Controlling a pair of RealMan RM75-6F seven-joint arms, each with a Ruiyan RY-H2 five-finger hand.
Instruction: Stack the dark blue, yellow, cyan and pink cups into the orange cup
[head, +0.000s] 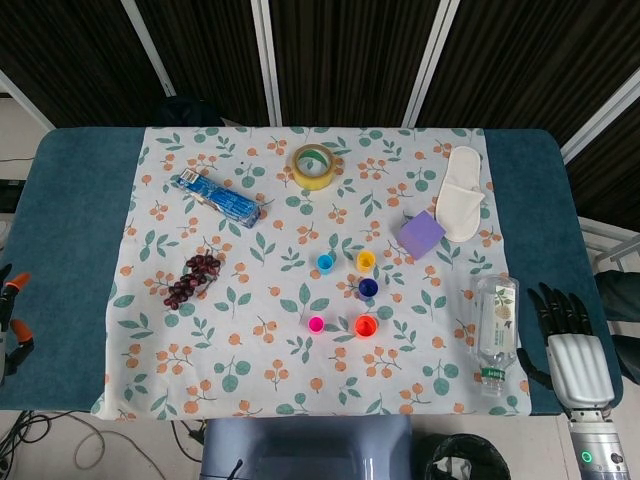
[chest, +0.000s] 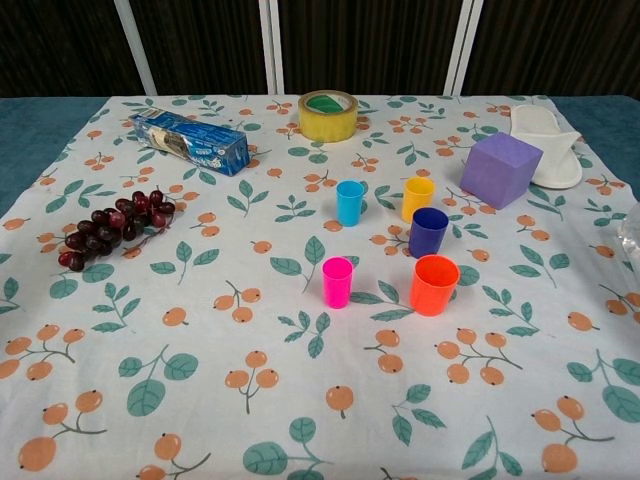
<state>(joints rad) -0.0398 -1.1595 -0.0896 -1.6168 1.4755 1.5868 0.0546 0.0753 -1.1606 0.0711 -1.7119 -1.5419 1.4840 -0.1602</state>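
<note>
Five cups standing upright and apart at frame center, nothing stacked yet: orange cup (chest: 434, 284) lower right of the cluster, dark blue cup (chest: 428, 231) just above it, yellow cup (chest: 418, 197) above that, cyan cup (chest: 350, 202) to the upper left, pink cup (chest: 337, 281) at left of the orange.

Right hand (head: 574, 350) at lower right of the head view, over the blue right end of the table (head: 70, 230), fingers spread, holding nothing. Left hand barely visible at the left edge; about half open.

Likely best to start with the dark blue cup, nearest the orange: pinch by the rim, lift straight, lower squarely into the orange mouth without knocking the yellow beside it. Reach in over the bottle (head: 494, 322) lying near the right hand.

Head view alone shows the right hand and the full bottle; chest view shows no hands, but gives cup heights and gaps plainly.
</note>
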